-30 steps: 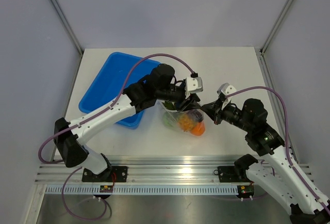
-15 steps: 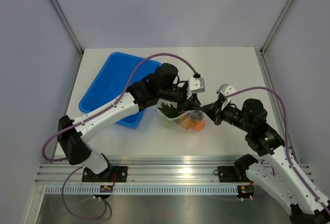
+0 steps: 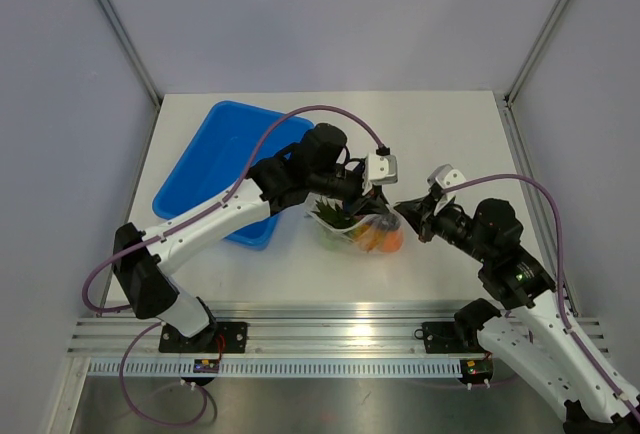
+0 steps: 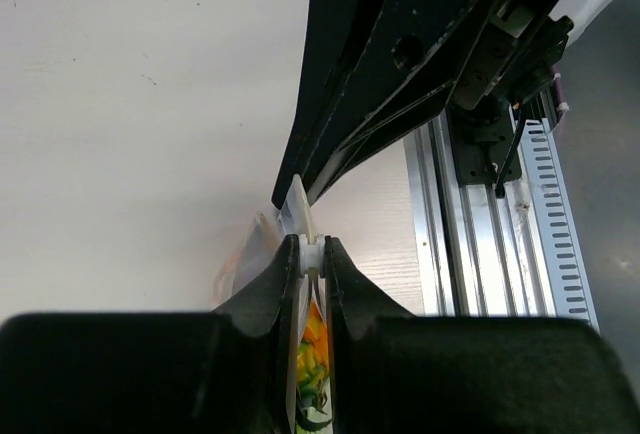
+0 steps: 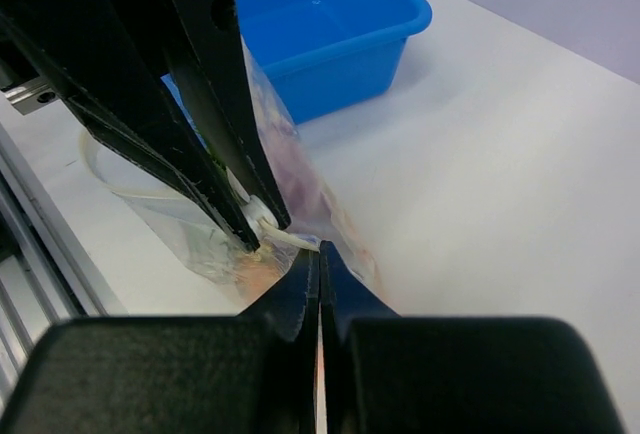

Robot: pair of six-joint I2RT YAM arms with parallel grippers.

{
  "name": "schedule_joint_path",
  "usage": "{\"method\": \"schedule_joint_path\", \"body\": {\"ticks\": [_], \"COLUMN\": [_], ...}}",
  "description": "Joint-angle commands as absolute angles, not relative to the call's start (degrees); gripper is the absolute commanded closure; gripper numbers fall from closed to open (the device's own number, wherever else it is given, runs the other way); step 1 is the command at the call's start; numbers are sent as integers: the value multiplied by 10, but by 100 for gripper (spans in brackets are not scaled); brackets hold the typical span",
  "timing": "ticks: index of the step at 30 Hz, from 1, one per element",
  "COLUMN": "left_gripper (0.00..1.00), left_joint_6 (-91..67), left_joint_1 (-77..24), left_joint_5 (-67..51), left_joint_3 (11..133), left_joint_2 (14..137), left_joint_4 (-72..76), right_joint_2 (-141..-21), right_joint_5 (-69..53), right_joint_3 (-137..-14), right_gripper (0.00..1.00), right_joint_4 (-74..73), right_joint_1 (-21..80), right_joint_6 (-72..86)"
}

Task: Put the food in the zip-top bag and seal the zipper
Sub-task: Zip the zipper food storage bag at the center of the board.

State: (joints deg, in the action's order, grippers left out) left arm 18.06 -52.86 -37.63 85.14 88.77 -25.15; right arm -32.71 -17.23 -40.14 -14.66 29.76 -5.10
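The clear zip-top bag [image 3: 360, 231] hangs above the table between my two grippers, with the food inside: an orange ball [image 3: 387, 242], the pineapple's green leaves [image 3: 328, 214] and purple and green shapes. My left gripper [image 3: 377, 199] is shut on the bag's zipper edge; in the left wrist view [image 4: 311, 254] a white slider sits between its fingertips, with the pineapple [image 4: 312, 354] below. My right gripper [image 3: 408, 210] is shut on the bag's right end; in the right wrist view [image 5: 319, 249] its tips pinch the plastic next to the left fingers [image 5: 225, 104].
A blue tray [image 3: 225, 169] stands at the back left, behind the left arm; it also shows in the right wrist view [image 5: 330, 34]. The aluminium rail [image 3: 330, 329] runs along the table's near edge. White table lies to the back and right.
The left gripper has closed further on the bag's mouth, staying nearly in place. The bag still hangs between the grippers, and the right gripper has shifted slightly right.
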Motion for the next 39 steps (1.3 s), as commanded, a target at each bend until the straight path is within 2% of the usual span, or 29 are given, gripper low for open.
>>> {"method": "schedule_joint_path", "body": {"ticks": [1,11,16,29,39], "left_gripper": [100,100,100,100,100], "left_joint_6": [195,200,190,186,178], "left_joint_1": [-526,-476,-426,-309,-275], "left_joint_5": [-398,-382,-384,-300,-292], "left_joint_3": [846,798,733,598,547], "left_joint_2": [886,866,811,640,603], "left_joint_4": [-301,-324,-312,-327,-325], "right_joint_2": [-317,-301,-303,-316,-316], "right_joint_5": [-91,62,70,92,91], "right_joint_3": [-418,-422,-429,-428,-431], "right_gripper": [100,100,100,100,100], "right_joint_4": [-109,-157,-173,-182,-185], "right_joint_1": [294,294,294,294,294], "right_joint_6": [-55,-47,-46,-40,-35]}}
